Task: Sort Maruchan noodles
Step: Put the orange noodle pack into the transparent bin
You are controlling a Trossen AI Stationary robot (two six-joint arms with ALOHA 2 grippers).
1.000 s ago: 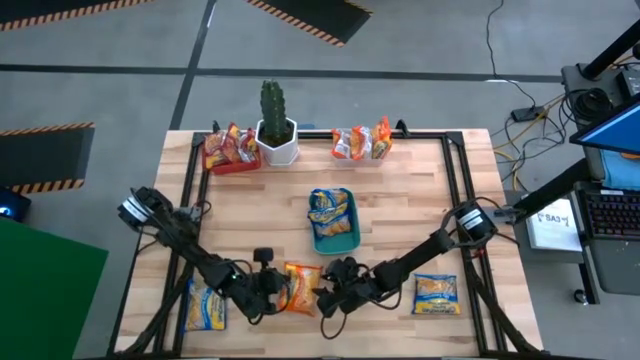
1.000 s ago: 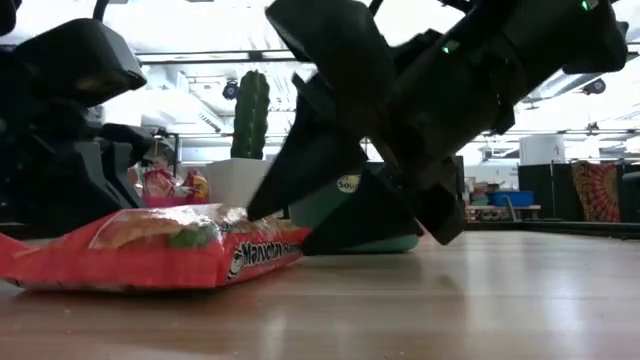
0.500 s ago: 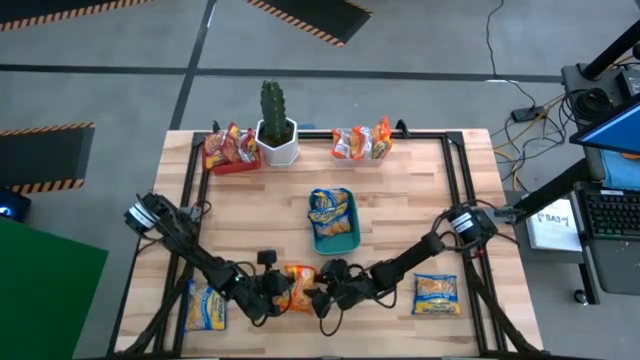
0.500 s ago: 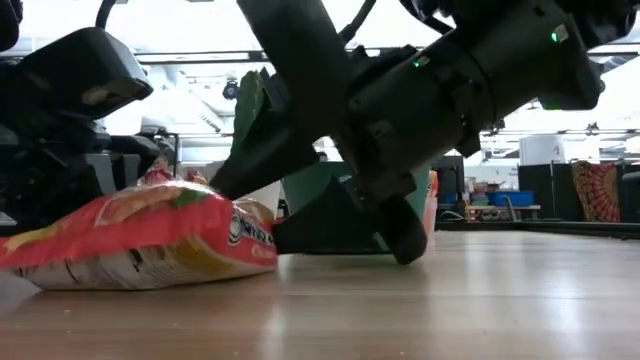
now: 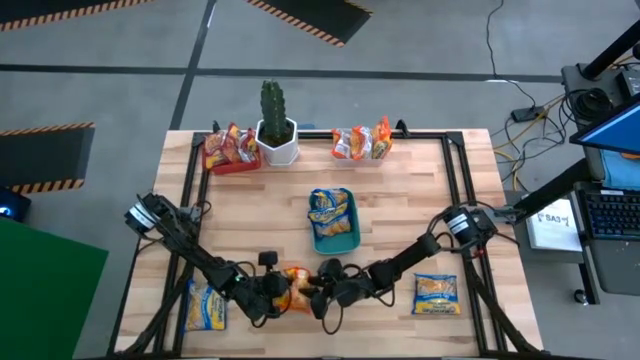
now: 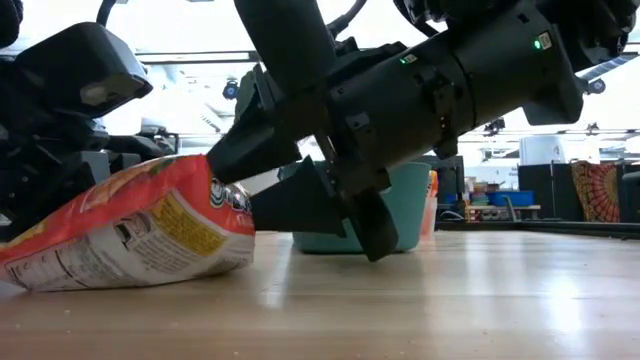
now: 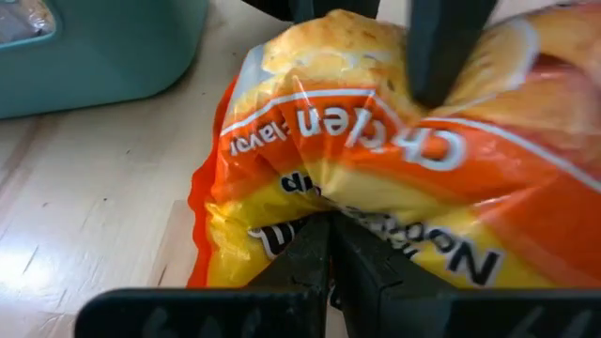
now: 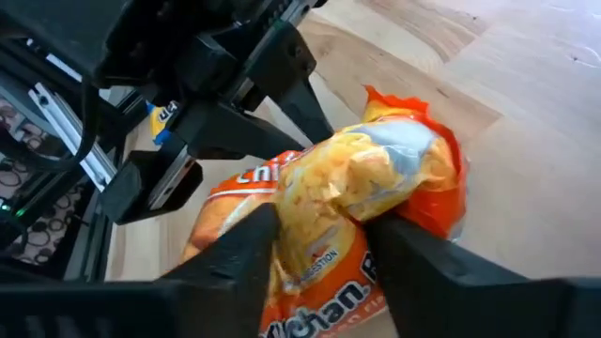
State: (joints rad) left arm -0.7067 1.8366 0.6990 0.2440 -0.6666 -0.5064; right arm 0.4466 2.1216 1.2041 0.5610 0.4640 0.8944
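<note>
An orange-red Maruchan noodle packet (image 5: 296, 284) lies near the table's front edge between my two grippers. My left gripper (image 5: 277, 291) is shut at the packet's left end (image 7: 329, 225). From the right, my right gripper (image 5: 313, 287) is closing on the packet's right end. In the low view the packet (image 6: 130, 235) stands tilted, its right end raised and its left end on the wood. Two yellow-blue packets (image 5: 205, 306) (image 5: 437, 293) lie flat at the front left and front right. My left gripper presses its shut fingertips (image 7: 331, 246) against the packet's crumpled left edge (image 7: 310, 199), slanting down from the table's left; that end rests on the table. My right gripper pinches the packet's right end (image 8: 352, 183) between its two fingers (image 6: 262, 150), one above and one below. The fingers come nearly level from the table's right. The wrapper bulges between them, and that end is lifted off the wood.
A teal tray (image 5: 322, 243) with yellow-blue packets stands just behind the grippers. At the far edge are a pink tray (image 5: 232, 163) with packets, a cactus in a white pot (image 5: 275, 125) and a clear tray with orange packets (image 5: 360, 143). Black frame rails border the table.
My right gripper has moved toward the table's left onto the packet, turned a little and is closing on its right end. The packet, flat before, has been squeezed shorter and tipped: its right end has risen while its left end stays down at my left gripper.
</note>
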